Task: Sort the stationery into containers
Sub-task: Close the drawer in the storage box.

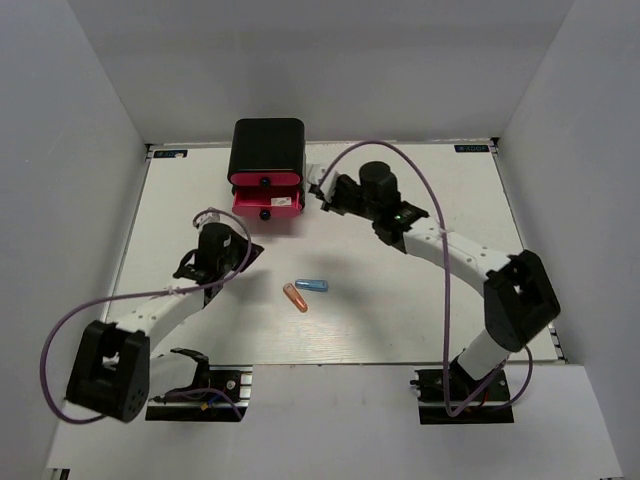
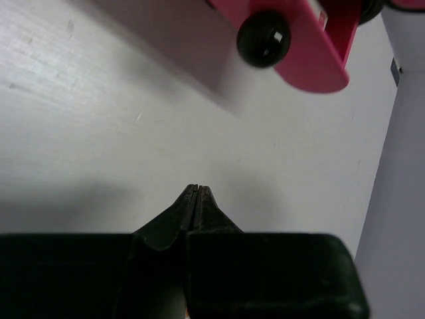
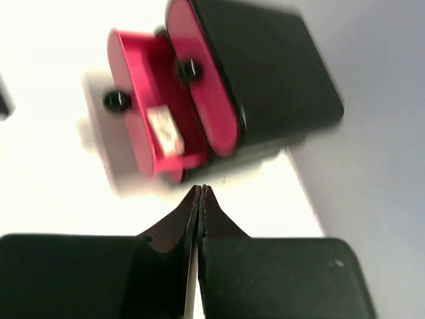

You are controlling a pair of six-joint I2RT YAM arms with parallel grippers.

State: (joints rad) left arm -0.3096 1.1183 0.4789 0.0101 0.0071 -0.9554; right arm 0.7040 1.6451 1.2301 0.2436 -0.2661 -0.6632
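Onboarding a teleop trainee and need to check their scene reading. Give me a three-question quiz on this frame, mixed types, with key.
1. True or false: the left gripper and the right gripper are both shut and empty.
2. Which pieces lie on the table in front of the black cabinet? A) green and grey capsules B) light blue capsule and orange capsule C) two white blocks
3. What lies inside the pulled-out pink-red drawer?
Key: 1 true; 2 B; 3 a small white block.

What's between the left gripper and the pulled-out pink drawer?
Only bare table, per the left wrist view: nothing sits between the shut left gripper and the pink drawer.
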